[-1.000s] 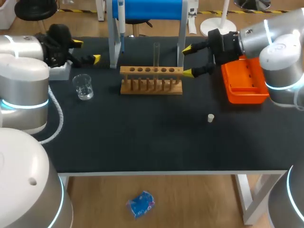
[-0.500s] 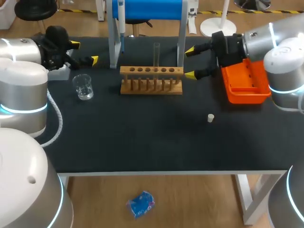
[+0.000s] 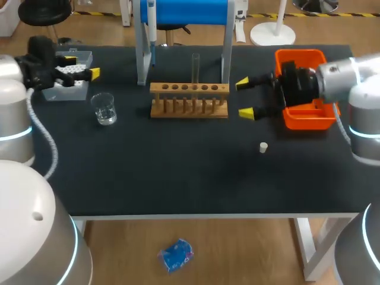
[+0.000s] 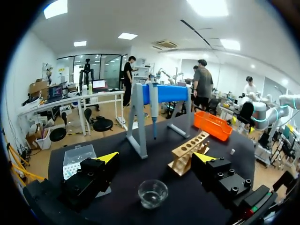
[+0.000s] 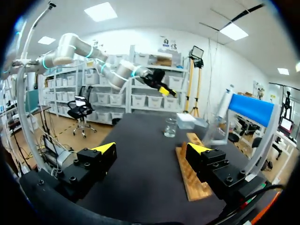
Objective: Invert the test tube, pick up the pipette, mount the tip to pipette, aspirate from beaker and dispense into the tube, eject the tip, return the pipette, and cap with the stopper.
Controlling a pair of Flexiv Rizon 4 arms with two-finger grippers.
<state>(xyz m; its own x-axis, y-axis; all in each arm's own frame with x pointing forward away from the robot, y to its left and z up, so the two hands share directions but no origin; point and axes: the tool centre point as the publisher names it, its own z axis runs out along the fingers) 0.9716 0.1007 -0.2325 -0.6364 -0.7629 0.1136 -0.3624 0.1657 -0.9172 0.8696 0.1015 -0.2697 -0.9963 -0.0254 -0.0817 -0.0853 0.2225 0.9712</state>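
Observation:
A clear test tube (image 3: 195,67) stands upright in the wooden rack (image 3: 189,100), which lies ahead of the right gripper (image 5: 151,148) in its own view (image 5: 192,174). The pipette (image 3: 151,24) hangs on the blue stand (image 3: 184,12). A glass beaker (image 3: 104,108) sits left of the rack, under my left gripper (image 4: 155,158) in the left wrist view (image 4: 153,192). The small white stopper (image 3: 263,147) lies on the mat. My left gripper (image 3: 81,66) hovers open over the tip box (image 3: 71,74). Right of the rack, my right gripper (image 3: 244,98) is open and holds nothing.
An orange tray (image 3: 304,117) sits at the right, just behind the right gripper. The stand's two grey legs (image 3: 141,56) straddle the rack's back. The dark mat (image 3: 178,172) stretches to the table's front edge.
My left gripper has drawn back leftward from the stand to the tip box. My right gripper has slid away from the rack, rightward and toward the front. Both stay open.

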